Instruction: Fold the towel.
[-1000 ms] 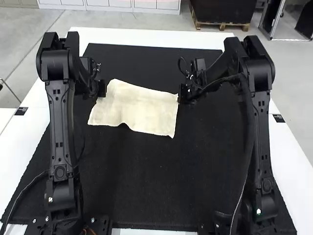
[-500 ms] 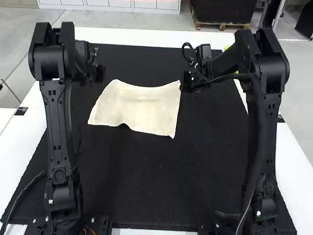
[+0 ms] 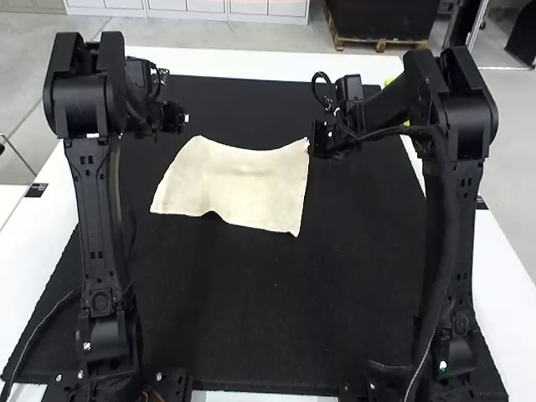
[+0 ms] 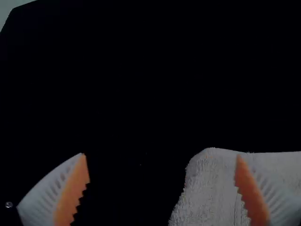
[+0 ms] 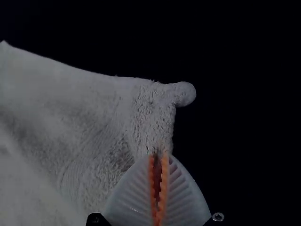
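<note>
The towel point(image 3: 234, 184) lay spread on the dark mat point(image 3: 251, 318) over the worktop point(image 3: 251, 67), toward the far side and left of the middle. Its far left corner was just right and to the near side of the left hand point(image 4: 161, 157), and that was what the next move turned on. The left hand was spread, with nothing pinched: one finger stood over bare mat, the other over cloth beside that corner. The right hand point(image 5: 158, 155) was pressed together on the towel's edge by the far right corner, a rounded bit of cloth poking out past the tips. The left arm was clearly the nearer one to the free corner; it probably needed only a small shift right and nearward before closing. The towel's long axis ran left to right, its near edge slanting nearer at the right end, and its far edge sagged between the corners.
</note>
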Robot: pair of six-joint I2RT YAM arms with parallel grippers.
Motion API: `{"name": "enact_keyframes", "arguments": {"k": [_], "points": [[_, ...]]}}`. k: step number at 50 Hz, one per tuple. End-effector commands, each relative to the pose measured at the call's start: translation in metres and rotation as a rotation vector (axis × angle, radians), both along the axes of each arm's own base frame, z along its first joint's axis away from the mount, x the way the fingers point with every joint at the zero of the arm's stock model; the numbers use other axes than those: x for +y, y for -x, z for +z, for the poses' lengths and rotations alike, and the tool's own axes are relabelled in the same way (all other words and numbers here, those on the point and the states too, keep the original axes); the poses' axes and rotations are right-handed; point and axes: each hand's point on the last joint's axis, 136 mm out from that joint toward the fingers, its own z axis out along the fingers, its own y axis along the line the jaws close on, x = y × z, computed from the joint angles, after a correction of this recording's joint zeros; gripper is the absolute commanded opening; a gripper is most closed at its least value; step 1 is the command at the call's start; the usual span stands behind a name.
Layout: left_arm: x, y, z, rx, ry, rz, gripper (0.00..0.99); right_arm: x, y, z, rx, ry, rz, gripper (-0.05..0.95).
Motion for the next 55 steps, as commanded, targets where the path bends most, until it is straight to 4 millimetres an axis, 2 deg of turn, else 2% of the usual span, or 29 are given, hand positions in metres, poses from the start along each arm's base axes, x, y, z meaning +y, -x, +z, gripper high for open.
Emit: {"name": "enact_keyframes", "arguments": {"k": [1, 10, 22, 35, 45, 48, 51, 53, 55], "points": [[-0.007, -0.003, -0.007, 0.006, 0.001, -0.023, 0.934, -0.001, 0.003, 0.018, -0.027, -0.021, 0.008, -0.03], [-0.005, -0.005, -0.027, 0.051, 0.001, -0.025, 0.959, 0.0, 0.006, 0.015, -0.019, -0.02, 0.013, -0.03], [-0.004, -0.011, -0.035, 0.065, -0.007, -0.034, 0.957, 0.001, 0.007, 0.013, -0.018, -0.019, 0.017, -0.03], [-0.006, -0.012, -0.063, 0.135, -0.019, -0.055, 0.956, 0.0, 0.005, 0.015, -0.022, -0.023, 0.013, -0.03], [-0.004, -0.008, -0.074, 0.165, -0.033, -0.055, 0.949, 0.0, 0.003, 0.017, -0.028, -0.026, 0.01, -0.03], [-0.004, -0.007, -0.079, 0.172, -0.046, -0.059, 0.893, 0.0, 0.003, 0.017, -0.029, -0.027, 0.01, -0.03], [-0.005, -0.004, -0.089, 0.194, -0.05, -0.066, 0.793, -0.001, 0.002, 0.016, -0.029, -0.03, 0.006, -0.03], [-0.006, -0.001, -0.098, 0.216, -0.065, -0.081, 0.628, -0.001, 0.002, 0.016, -0.028, -0.032, 0.004, -0.03], [-0.005, 0.001, -0.106, 0.234, -0.069, -0.083, 0.374, -0.001, 0.001, 0.016, -0.029, -0.033, 0.001, -0.03]]}}
